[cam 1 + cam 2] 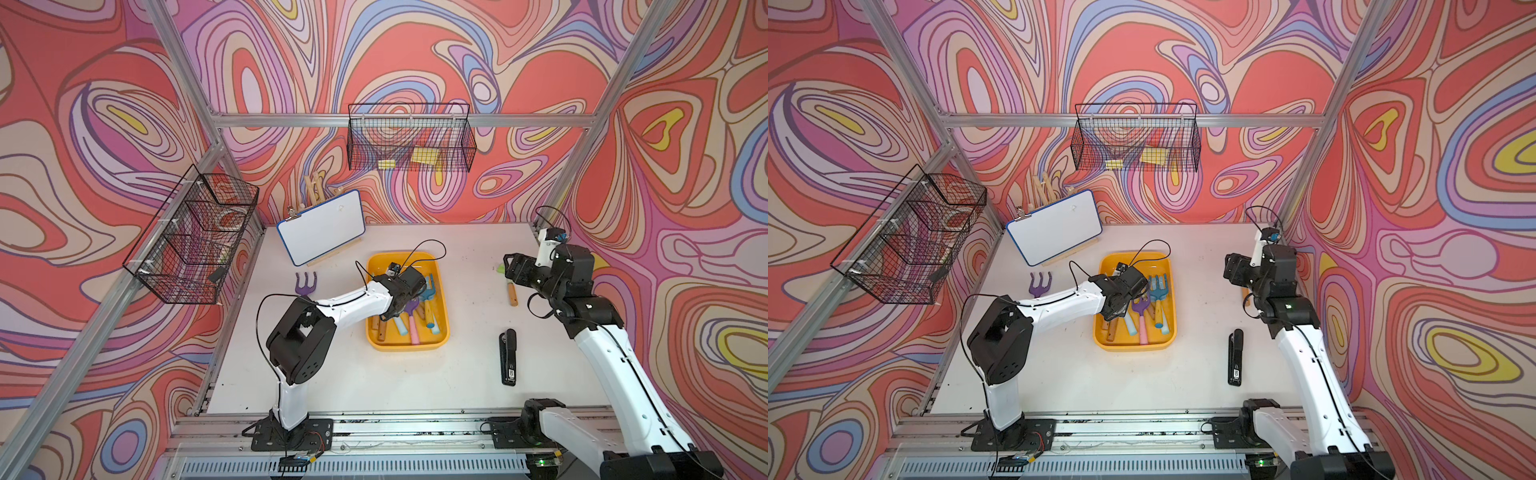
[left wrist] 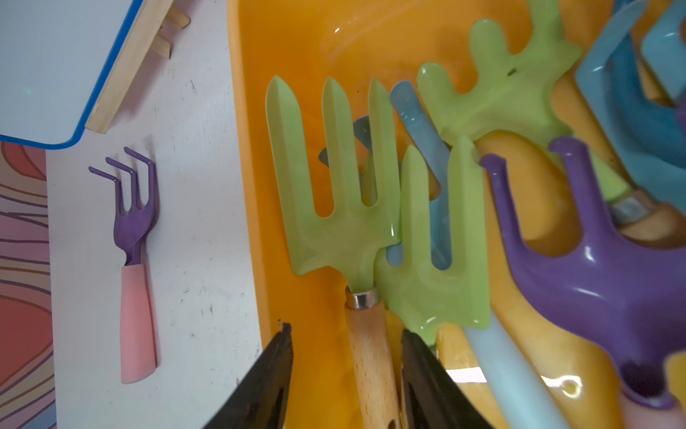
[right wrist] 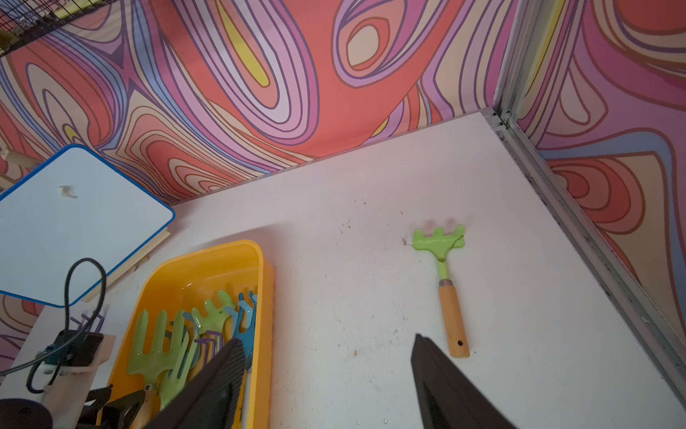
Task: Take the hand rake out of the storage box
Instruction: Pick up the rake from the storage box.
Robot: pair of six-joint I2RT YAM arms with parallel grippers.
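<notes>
Found the rake (image 2: 334, 230) lying in the box (image 2: 252, 185) along one long wall, head touching a second green fork (image 2: 434, 271). Saw the left gripper (image 2: 345, 330) spread around its wooden handle (image 2: 371, 356), not yet pinching, with a gap on one side. Judged it light and rigid: glossy flat head with three pointed tines, a metal ferrule (image 2: 362, 299), then matte round wood. Reckoned the wood just behind the ferrule the surest hold, less slick than the glossy head. Saw the right gripper (image 3: 326, 340) splayed wide and empty above the table (image 3: 352, 260).
</notes>
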